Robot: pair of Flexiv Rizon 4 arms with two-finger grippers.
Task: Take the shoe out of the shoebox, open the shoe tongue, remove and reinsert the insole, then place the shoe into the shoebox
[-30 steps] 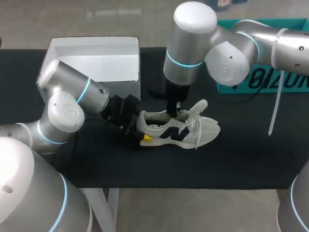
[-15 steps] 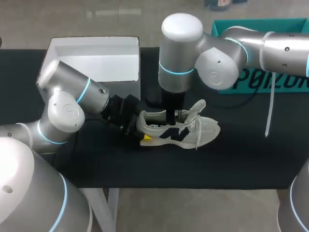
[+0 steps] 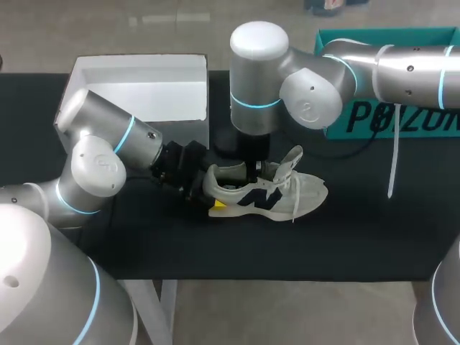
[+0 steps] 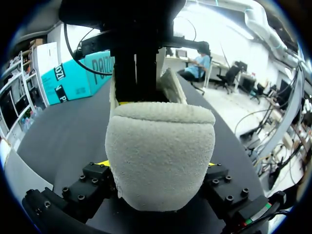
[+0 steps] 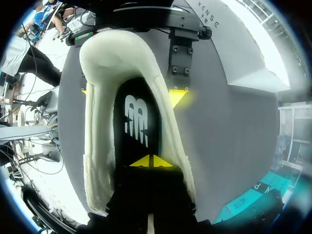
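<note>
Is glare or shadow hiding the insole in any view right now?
Right wrist view: no, the insole is dark but plain ahead of the right gripper. Left wrist view: the shoe heel blocks it, with bright light beyond. Head view: the right gripper covers part of the opening.

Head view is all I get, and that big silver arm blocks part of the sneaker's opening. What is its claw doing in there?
Observer: In the right wrist view the right gripper is down inside the sneaker, yellow tips closed together over the black insole.
Visitor: Is anything stopping the sneaker from sliding?
Observer: Yes. The left wrist view shows the left gripper clamped on the heel, one finger on each side.
Visitor: Is the insole out yet?
Observer: No, it lies flat inside the sneaker.
</note>
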